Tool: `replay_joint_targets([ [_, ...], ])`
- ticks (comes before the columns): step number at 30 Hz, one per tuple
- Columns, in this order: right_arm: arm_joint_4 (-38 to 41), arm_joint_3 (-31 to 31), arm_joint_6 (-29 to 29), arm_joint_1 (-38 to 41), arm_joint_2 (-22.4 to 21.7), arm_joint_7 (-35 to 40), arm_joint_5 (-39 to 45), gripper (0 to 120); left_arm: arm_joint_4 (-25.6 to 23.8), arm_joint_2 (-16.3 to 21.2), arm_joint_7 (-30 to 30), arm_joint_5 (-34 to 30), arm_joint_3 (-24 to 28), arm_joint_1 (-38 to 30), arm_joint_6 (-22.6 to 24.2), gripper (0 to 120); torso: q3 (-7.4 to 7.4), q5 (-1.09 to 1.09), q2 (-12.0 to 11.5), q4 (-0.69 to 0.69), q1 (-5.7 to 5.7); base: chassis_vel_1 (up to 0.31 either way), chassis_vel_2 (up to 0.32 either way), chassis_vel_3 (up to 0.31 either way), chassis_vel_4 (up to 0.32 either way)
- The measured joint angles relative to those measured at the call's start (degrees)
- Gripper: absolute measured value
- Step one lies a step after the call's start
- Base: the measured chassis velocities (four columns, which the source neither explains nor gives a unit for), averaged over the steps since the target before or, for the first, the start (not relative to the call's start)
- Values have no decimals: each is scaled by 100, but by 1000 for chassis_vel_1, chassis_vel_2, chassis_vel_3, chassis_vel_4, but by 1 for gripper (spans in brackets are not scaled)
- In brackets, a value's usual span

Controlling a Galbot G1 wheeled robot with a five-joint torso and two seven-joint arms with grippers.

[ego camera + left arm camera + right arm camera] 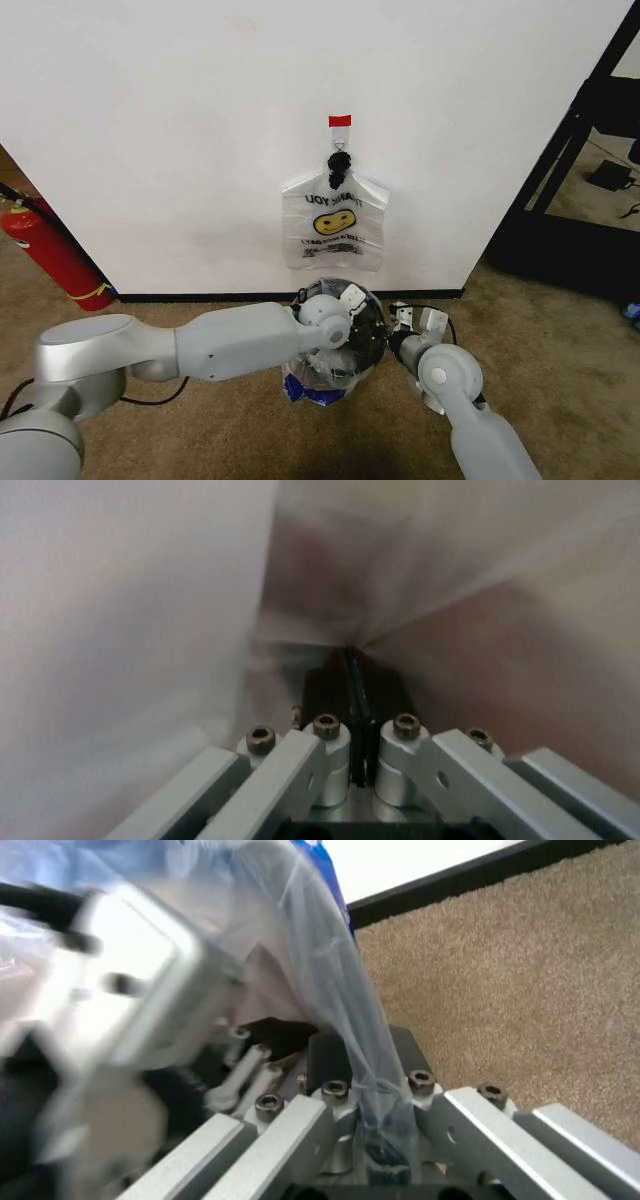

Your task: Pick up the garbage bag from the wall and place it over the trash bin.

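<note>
1. Both sets of jaws are pressed together on thin plastic: the left gripper pinches a fold of the garbage bag between its dark pads, and the right gripper clamps another stretch of the same film.
2. At far left, a red fire extinguisher leans by the white wall.
3. Left of centre, the left arm reaches across the brown carpet to the trash bin, a round black bin at the wall's foot.
4. At centre, the clear bag with blue marks drapes over the bin's near side.
5. Above it, a bunch of smiley-face bags hangs from a wall hook.
6. Right of the bin, the right gripper sits close beside its rim.
</note>
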Motion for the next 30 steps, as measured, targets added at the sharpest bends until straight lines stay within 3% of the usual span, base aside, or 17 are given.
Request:
replay_joint_targets([
  [18, 244, 48, -5, -225, -9, 12, 199, 0, 1345, -499, 698, 919, -1, 463, -107, 0, 0, 0, 0, 0, 0, 0, 0, 0, 0],
  [24, 195, 28, -4, -236, 11, -19, 94, 0, 1304, -494, 718, 979, -157, 621, -169, 0, 0, 0, 0, 0, 0, 0, 0, 0, 0],
  [30, 65, 29, 14, -158, 11, -41, 15, 0, 694, -297, 485, 752, -306, 550, -138, 0, 0, 0, 0, 1, 0, 0, 0, 0, 0],
])
